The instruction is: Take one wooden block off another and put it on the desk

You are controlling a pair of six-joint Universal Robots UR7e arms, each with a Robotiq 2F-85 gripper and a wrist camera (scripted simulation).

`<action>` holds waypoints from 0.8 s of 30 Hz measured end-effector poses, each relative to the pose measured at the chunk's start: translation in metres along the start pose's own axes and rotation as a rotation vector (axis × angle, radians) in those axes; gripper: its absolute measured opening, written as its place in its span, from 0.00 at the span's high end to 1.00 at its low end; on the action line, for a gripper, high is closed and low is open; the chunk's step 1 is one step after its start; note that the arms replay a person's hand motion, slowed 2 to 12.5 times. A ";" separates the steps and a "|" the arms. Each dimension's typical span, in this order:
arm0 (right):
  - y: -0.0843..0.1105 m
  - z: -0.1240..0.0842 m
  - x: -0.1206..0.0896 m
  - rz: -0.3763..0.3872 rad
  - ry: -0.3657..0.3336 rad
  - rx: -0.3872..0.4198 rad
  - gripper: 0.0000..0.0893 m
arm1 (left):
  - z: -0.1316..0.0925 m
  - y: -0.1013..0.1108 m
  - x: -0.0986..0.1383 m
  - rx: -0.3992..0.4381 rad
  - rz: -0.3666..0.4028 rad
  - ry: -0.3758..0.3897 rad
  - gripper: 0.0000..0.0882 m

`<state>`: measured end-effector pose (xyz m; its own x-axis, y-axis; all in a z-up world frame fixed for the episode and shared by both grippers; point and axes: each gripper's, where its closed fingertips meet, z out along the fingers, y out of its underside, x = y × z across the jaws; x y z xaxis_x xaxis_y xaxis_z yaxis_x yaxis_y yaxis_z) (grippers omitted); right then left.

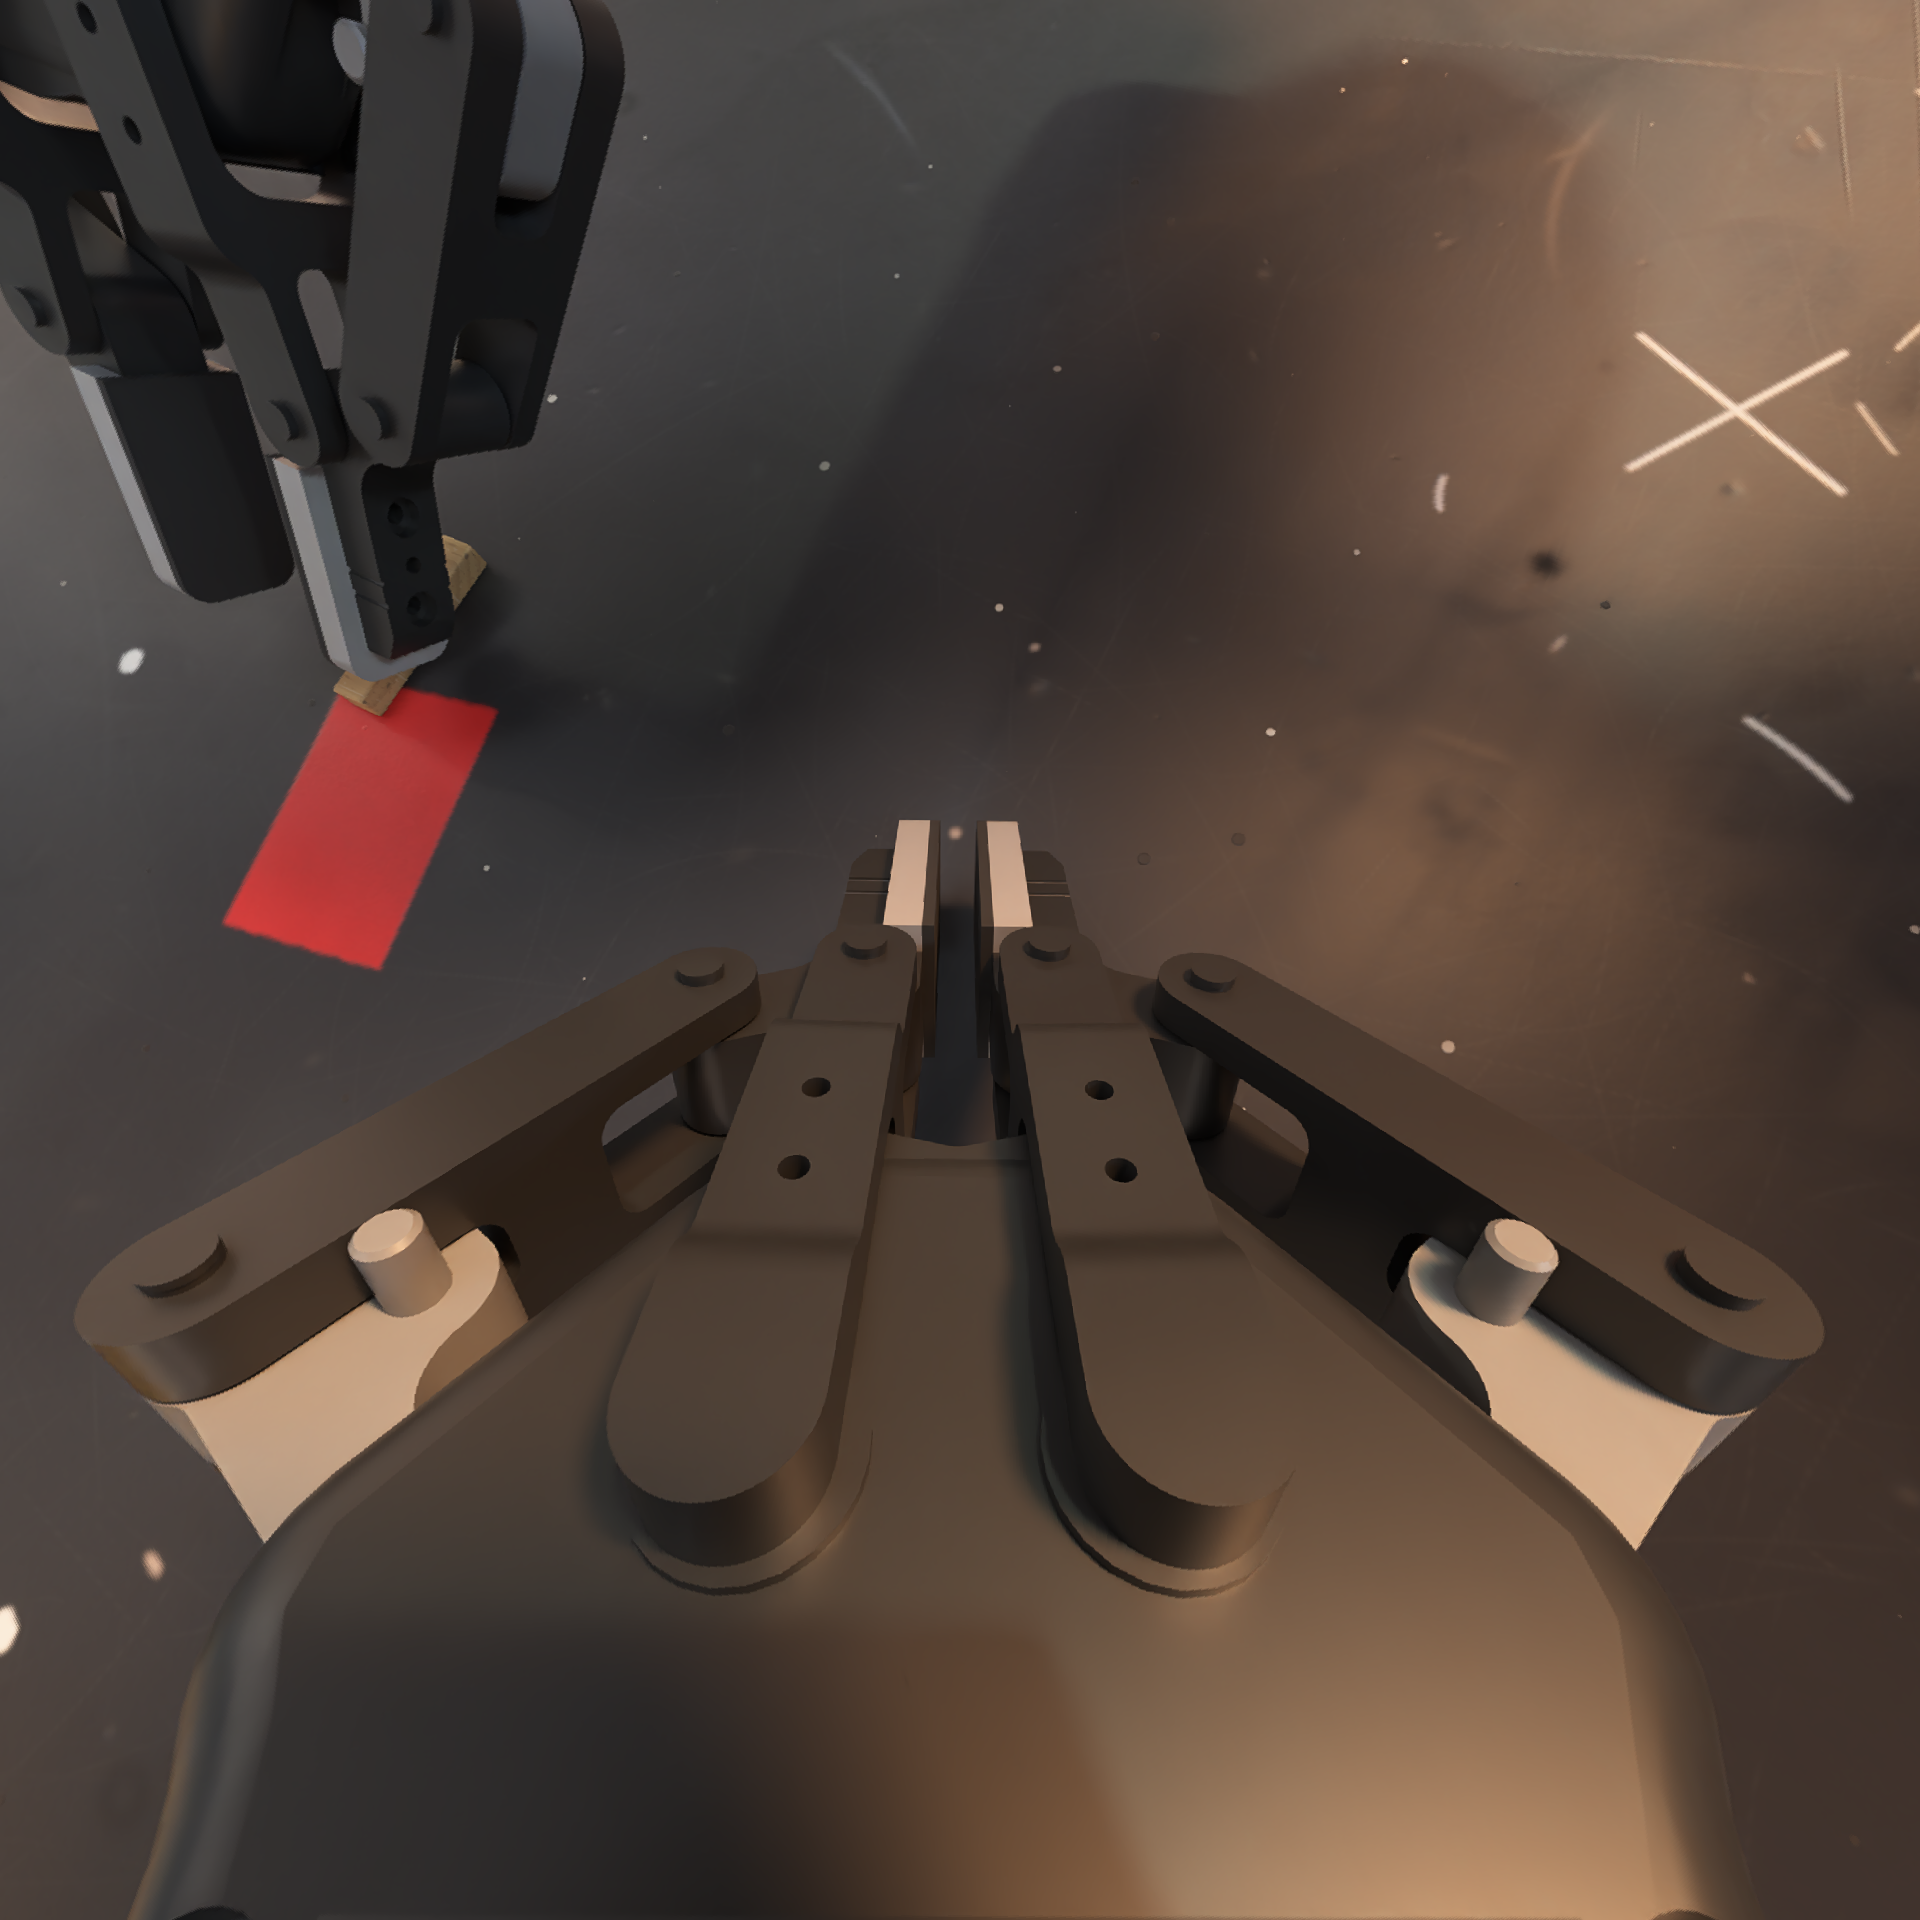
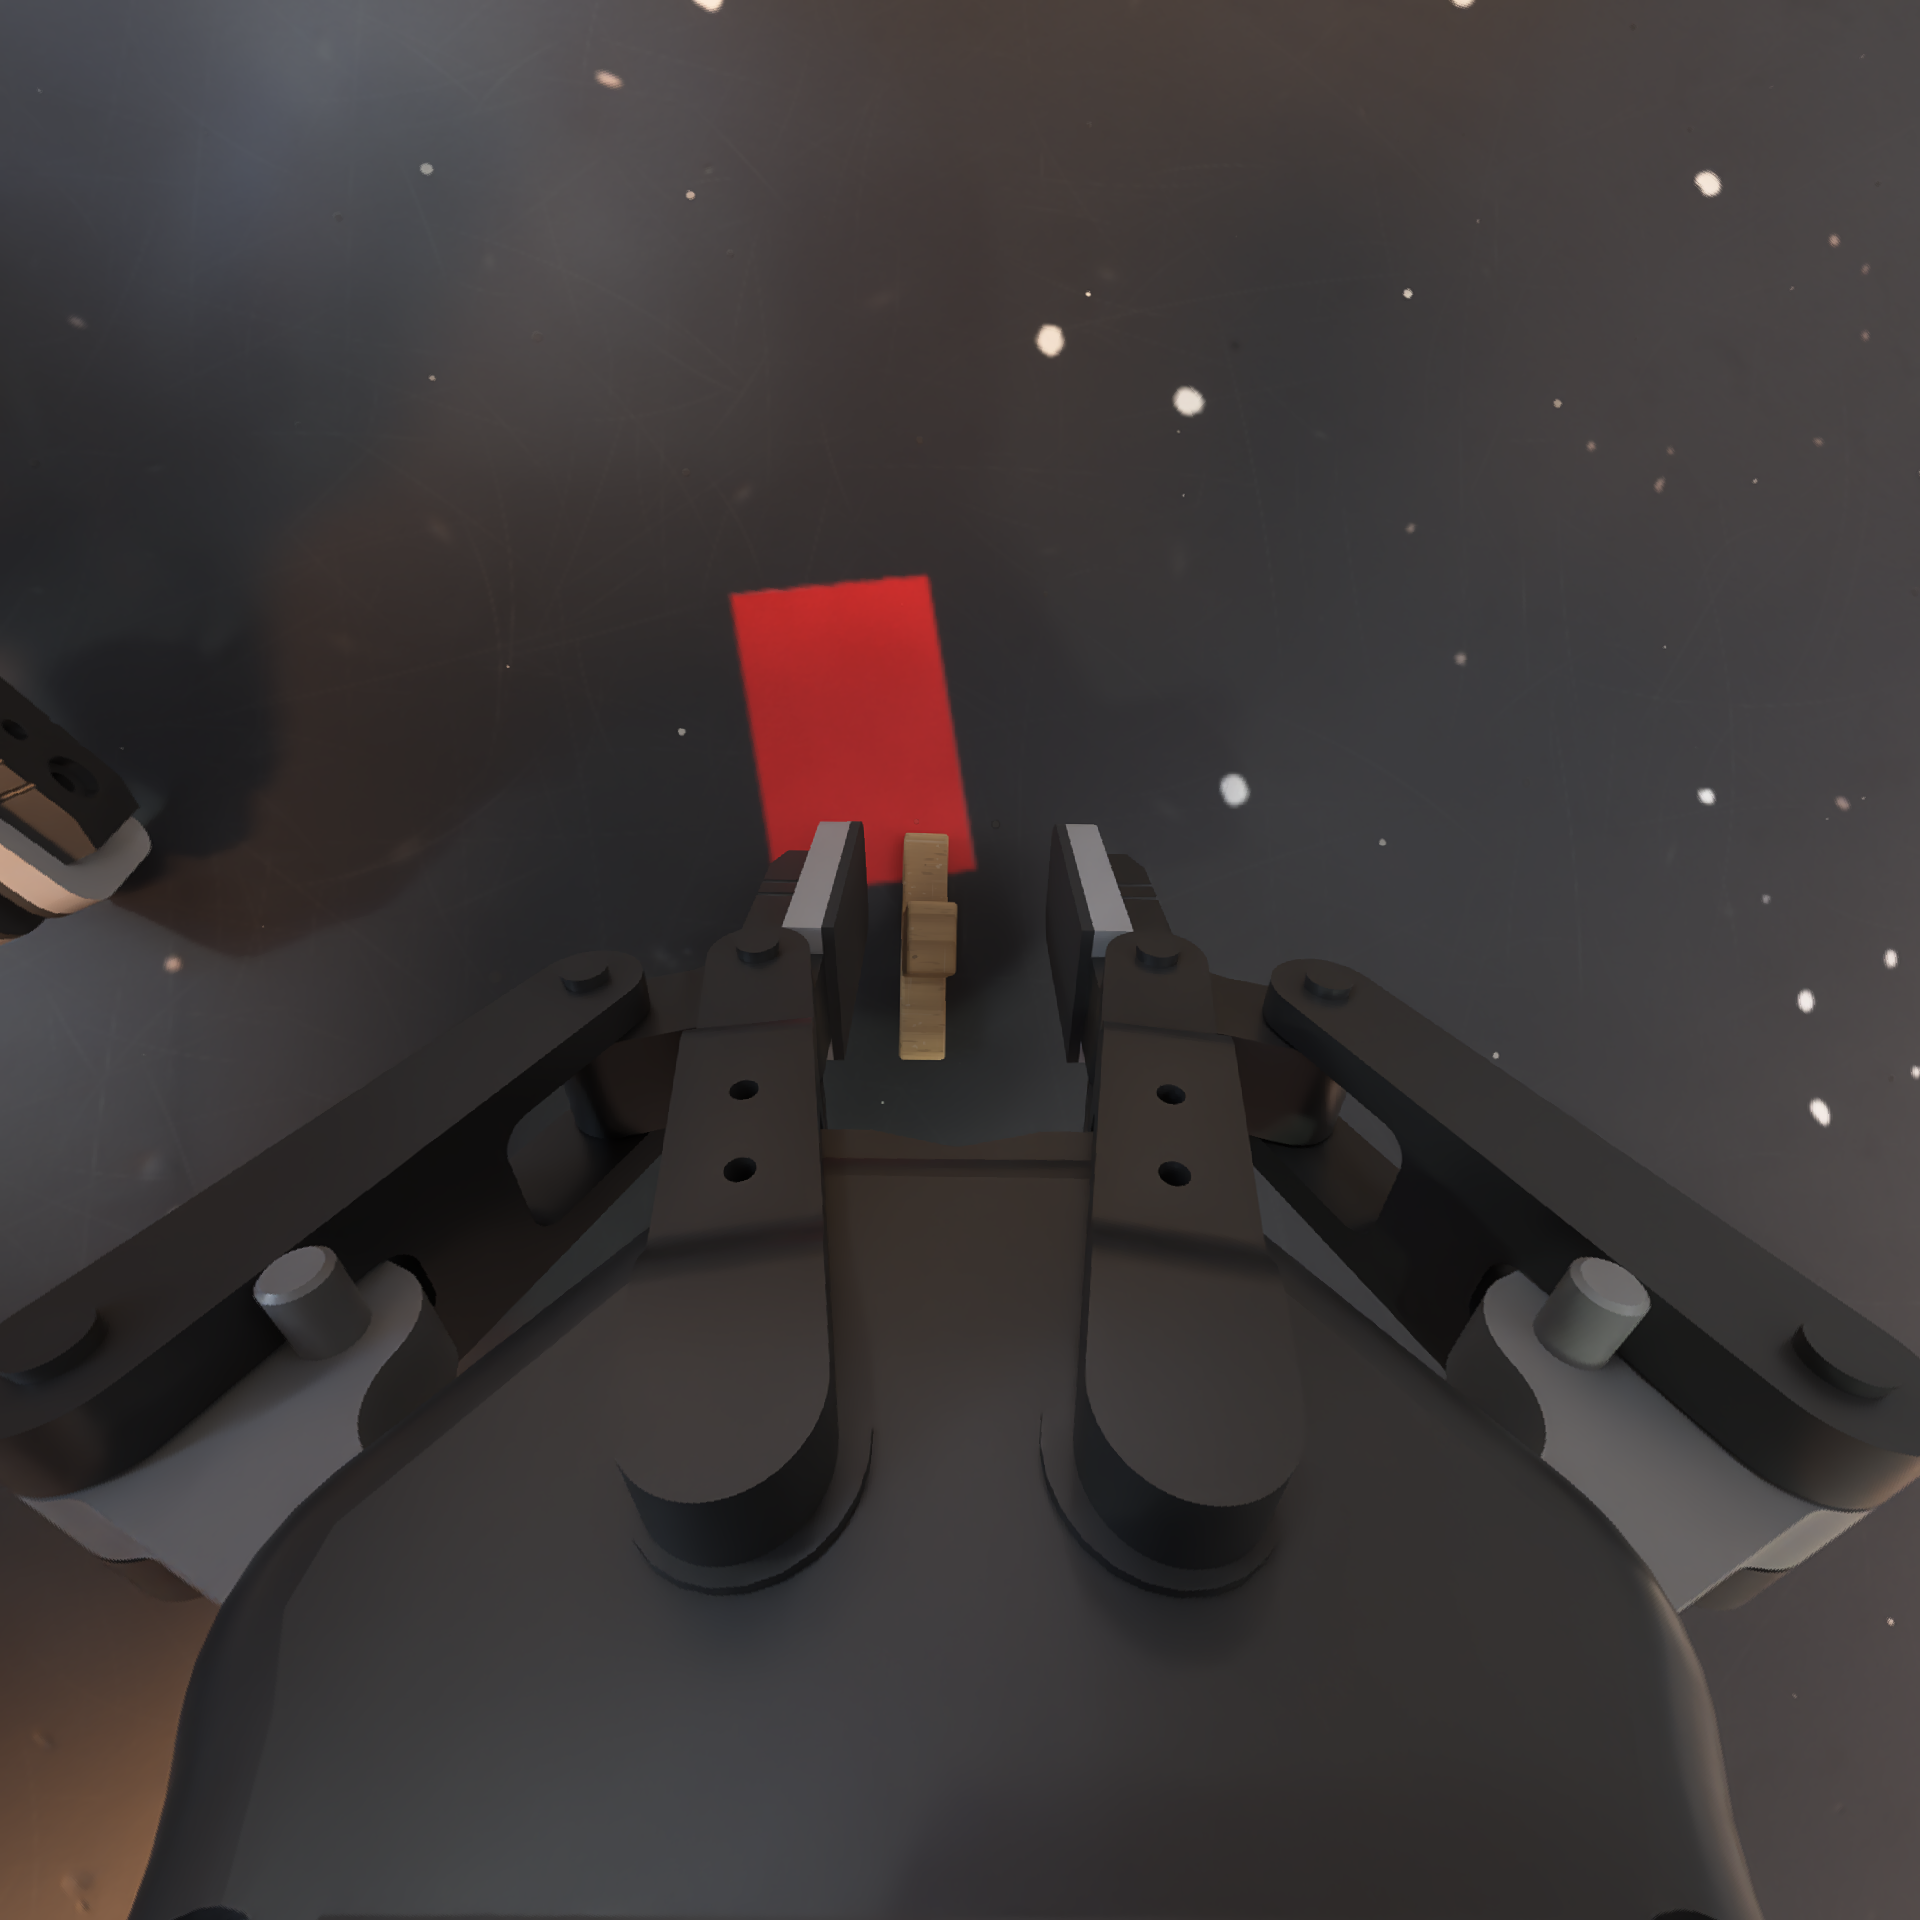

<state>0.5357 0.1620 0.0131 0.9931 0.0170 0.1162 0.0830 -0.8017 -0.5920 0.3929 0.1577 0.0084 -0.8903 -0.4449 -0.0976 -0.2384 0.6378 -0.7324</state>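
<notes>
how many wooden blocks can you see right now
2. A long wooden block lies on the desk between the right end effector's open fingers; a small wooden block sits atop it. None visible elsewhere.

My left pincer (image 1: 958, 868) and right pincer (image 2: 956, 883) are matte black linkages with round pivot pins, paired screw holes, pale grey fingertip strips and knuckle pegs.

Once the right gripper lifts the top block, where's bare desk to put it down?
Bare desk lies right of the red patch and beyond its far edge. It is crowded at the patch's near end, where the stacked wooden blocks sit between the open right gripper, and to the left, near the shut left gripper.
</notes>
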 end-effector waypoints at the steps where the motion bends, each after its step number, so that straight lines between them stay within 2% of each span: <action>1: 0.000 0.000 0.000 -0.001 0.000 0.000 0.65 | 0.000 0.000 0.000 0.000 0.000 0.000 0.93; 24: 0.004 -0.002 -0.003 0.052 -0.044 0.026 0.83 | 0.000 0.000 0.000 0.001 -0.002 0.000 0.93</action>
<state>0.5332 0.1578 0.0120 0.9988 0.0027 0.0497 0.0328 -0.7861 -0.6172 0.3931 0.1577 0.0083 -0.8898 -0.4462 -0.0960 -0.2401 0.6365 -0.7329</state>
